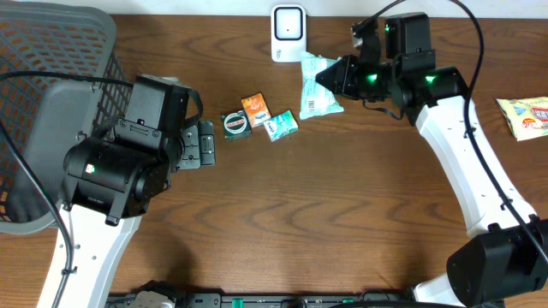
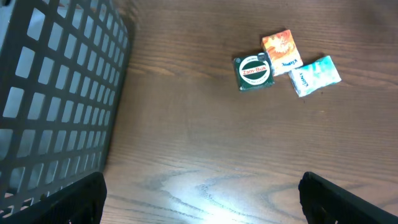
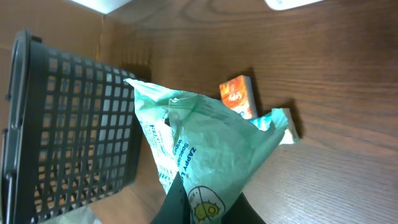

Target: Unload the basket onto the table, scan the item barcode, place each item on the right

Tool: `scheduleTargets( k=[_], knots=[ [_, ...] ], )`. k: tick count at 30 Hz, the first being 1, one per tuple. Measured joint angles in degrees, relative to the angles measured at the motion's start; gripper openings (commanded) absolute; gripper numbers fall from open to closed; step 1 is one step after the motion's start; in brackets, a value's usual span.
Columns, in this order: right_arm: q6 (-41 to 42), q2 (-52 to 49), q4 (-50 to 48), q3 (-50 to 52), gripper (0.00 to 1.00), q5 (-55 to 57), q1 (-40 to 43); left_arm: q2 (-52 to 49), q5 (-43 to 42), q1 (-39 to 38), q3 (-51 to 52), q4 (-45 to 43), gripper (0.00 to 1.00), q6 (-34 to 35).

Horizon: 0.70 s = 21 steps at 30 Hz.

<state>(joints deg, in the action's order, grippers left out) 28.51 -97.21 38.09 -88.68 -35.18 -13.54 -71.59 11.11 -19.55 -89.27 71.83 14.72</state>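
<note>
The item is a pale green wipes packet (image 1: 315, 87), hanging well above the table below the white barcode scanner (image 1: 288, 32) at the back edge. My right gripper (image 1: 332, 79) is shut on the packet's right end. In the right wrist view the packet (image 3: 205, 140) fills the middle, pinched at its lower end in the right gripper (image 3: 208, 208). A barcode shows on one of the visible faces. My left gripper (image 1: 205, 144) hovers open over bare wood to the left of the small items. In the left wrist view its fingers (image 2: 81, 202) stand wide apart with nothing between them.
A green round-label tin (image 1: 235, 124), an orange box (image 1: 255, 109) and a teal packet (image 1: 281, 125) lie together mid-table. A black mesh basket (image 1: 51, 103) fills the far left. A yellow snack packet (image 1: 524, 115) lies at the right edge.
</note>
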Motion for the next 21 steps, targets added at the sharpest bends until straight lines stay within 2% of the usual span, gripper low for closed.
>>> scheduleTargets(
  k=[21],
  knots=[
    [0.6, 0.0, -1.5, 0.3, 0.01, -1.0, 0.0, 0.0, 0.0, 0.0, 0.0, 0.0, 0.98, 0.0]
  ],
)
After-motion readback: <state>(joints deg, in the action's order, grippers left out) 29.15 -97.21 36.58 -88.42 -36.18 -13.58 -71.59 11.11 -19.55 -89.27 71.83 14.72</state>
